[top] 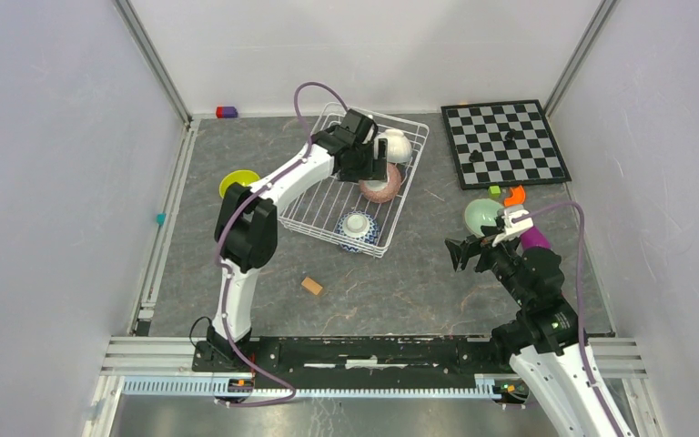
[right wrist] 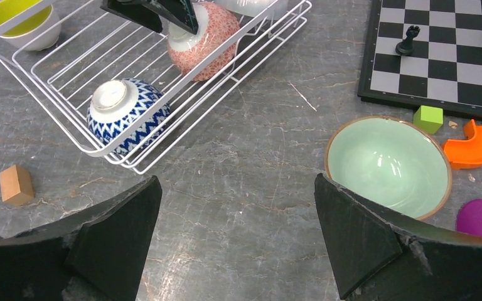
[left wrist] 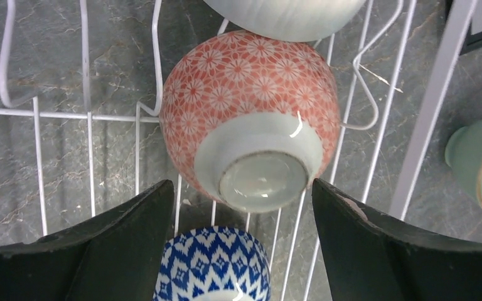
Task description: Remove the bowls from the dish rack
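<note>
The white wire dish rack (top: 317, 208) stands at mid-table. In it lie a speckled pink bowl (top: 380, 185) on its side, a white bowl (top: 395, 146) behind it and a blue-and-white bowl (top: 358, 228) upside down at the near end. My left gripper (top: 367, 157) is open above the pink bowl (left wrist: 251, 106), its fingers apart on either side of the bowl's foot. The yellow-green bowl (top: 237, 184) sits on the table left of the rack. The pale green bowl (top: 482, 216) sits upright on the right. My right gripper (top: 460, 253) is open and empty, just left of that bowl (right wrist: 386, 163).
A chessboard (top: 505, 143) with a few pieces lies at the back right. A green cube (top: 494, 191), an orange curved piece (top: 514, 195) and a purple object (top: 535, 238) lie by the pale green bowl. A wooden block (top: 311, 286) lies near the rack's front.
</note>
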### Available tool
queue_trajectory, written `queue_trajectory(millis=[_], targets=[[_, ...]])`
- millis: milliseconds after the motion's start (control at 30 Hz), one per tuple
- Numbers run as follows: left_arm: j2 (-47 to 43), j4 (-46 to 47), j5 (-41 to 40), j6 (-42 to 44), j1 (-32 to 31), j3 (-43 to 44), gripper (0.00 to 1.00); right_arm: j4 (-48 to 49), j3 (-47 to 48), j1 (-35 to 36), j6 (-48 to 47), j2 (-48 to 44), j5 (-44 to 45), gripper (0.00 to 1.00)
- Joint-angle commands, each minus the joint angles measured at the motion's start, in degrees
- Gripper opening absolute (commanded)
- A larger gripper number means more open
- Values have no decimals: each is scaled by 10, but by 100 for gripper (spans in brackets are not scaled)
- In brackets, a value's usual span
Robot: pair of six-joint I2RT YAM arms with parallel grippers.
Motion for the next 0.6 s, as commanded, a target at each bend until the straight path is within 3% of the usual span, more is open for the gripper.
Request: queue_trajectory(millis=[0,100,200,367,567], targets=[[23,24,-13,-23,1,34,78,8,26,-2,-16,7,-4,98],[29,26,-9,-28,7,31,49,8,26,-2,-13,8,-4,98],[4,56,-11,-35,10,-13,39,8,25,-2,-12,9,-5,98],[-48,119,43,-52,28,-108,31,18,25,-2,-9,22,-3,98],[-103,227,137,-81,56,-220,28,41,76,-2,1,115,-46,98]])
